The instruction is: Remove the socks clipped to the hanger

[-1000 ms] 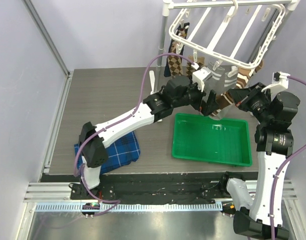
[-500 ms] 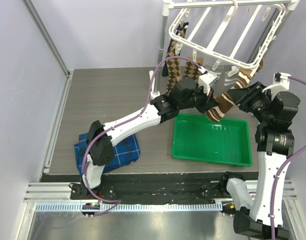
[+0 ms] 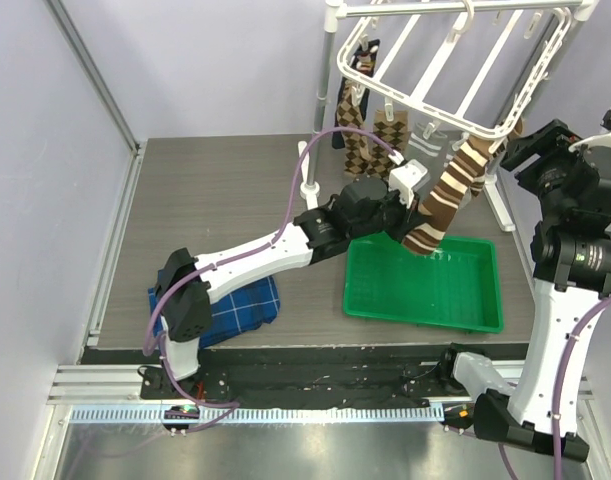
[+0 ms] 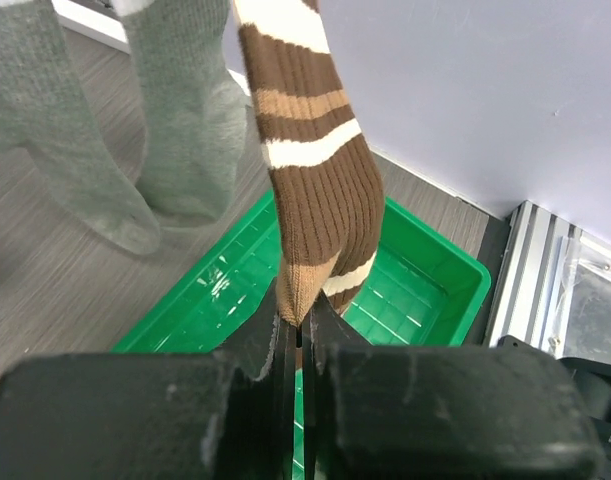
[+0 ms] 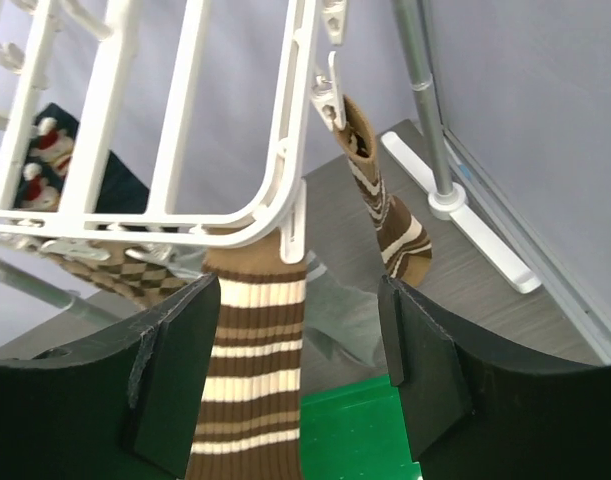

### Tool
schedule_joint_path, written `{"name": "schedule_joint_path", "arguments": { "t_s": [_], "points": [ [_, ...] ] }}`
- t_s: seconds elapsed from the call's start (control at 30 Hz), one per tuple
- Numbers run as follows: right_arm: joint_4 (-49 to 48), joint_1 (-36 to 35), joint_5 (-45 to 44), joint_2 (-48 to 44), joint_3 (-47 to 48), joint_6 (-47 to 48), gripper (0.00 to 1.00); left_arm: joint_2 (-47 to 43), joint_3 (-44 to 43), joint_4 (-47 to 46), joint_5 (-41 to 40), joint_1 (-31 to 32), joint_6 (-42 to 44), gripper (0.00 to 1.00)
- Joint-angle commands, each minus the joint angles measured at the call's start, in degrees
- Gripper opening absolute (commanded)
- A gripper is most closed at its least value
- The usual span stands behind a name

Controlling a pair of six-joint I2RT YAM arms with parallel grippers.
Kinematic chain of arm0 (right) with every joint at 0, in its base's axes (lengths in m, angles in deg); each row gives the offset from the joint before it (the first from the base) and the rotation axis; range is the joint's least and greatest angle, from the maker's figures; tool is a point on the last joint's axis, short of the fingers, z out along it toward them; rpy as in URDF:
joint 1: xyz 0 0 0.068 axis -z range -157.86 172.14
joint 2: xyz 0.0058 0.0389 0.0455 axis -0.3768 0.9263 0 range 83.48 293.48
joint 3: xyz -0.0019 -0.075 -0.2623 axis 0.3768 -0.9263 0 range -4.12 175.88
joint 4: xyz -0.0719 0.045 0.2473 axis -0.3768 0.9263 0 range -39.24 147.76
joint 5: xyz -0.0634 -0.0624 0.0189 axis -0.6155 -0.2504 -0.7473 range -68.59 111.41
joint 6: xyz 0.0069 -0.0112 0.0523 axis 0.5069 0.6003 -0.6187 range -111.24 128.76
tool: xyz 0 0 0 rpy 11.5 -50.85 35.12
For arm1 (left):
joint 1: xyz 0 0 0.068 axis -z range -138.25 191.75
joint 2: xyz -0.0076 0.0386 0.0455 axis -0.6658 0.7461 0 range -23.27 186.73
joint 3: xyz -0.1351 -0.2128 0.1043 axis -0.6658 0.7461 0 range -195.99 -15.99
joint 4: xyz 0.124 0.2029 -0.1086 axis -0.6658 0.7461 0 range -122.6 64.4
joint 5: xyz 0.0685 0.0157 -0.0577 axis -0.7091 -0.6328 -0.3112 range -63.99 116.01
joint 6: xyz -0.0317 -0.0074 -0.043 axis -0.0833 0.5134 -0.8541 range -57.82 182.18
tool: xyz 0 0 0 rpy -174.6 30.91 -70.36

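Observation:
The white hanger [image 3: 455, 60] [image 5: 185, 120] hangs at the back right with socks clipped under it. A brown sock with cream stripes [image 3: 447, 195] [image 4: 310, 170] [image 5: 255, 370] hangs by its cuff from a clip on the front corner and slants down over the tray. My left gripper [image 3: 419, 238] [image 4: 298, 325] is shut on its heel. My right gripper [image 3: 530, 150] [image 5: 300, 335] stands open facing that cuff, touching nothing. A second striped sock [image 5: 385, 215], grey socks [image 4: 185, 120], argyle socks [image 3: 360, 145] and a dark navy sock [image 3: 365, 60] also hang there.
A green tray [image 3: 425, 300] [image 4: 425, 260] lies under the held sock. A metal pole stand [image 3: 325, 100] [image 5: 420, 100] carries the frame, its foot on the table near the right wall. A folded blue plaid cloth [image 3: 235, 300] lies at the front left.
The left gripper shut on the striped sock's heel and drew it down toward the tray. The right gripper let go, opened and moved up and to the right.

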State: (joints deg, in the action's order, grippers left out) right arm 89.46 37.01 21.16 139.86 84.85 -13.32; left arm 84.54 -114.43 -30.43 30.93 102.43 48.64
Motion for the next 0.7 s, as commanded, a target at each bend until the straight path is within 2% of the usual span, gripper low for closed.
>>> {"name": "schedule_joint_path", "arguments": {
  "t_s": [0.0, 0.1, 0.13, 0.37, 0.57, 0.67],
  "points": [
    [1.6, 0.2, -2.1, 3.0, 2.2, 2.0, 0.72, -3.6, 2.1, -7.3, -3.5, 1.4, 1.7, 0.0],
    [-0.5, 0.2, -0.5, 3.4, 0.8, 2.5, 0.72, -3.2, 3.2, -9.6, -3.0, 2.0, 0.9, 0.0],
    [-0.8, 0.2, 2.6, 3.8, 0.4, 2.7, 0.72, -3.0, 3.2, -10.3, -2.0, 2.0, -1.3, 0.0],
    [0.1, 0.2, 4.4, 8.1, 2.6, 1.6, 0.7, -0.3, 0.3, -9.9, 4.2, 2.1, -8.4, 0.0],
    [0.7, 0.2, 1.1, 6.4, 0.5, 1.8, 0.68, 1.7, 0.0, -9.4, -4.1, 3.3, -6.2, 0.0],
    [0.7, 0.2, 2.8, 4.8, -0.7, 1.8, 0.68, 3.7, -2.3, -8.2, -9.6, 4.9, -3.1, 0.0]
  ]
}}
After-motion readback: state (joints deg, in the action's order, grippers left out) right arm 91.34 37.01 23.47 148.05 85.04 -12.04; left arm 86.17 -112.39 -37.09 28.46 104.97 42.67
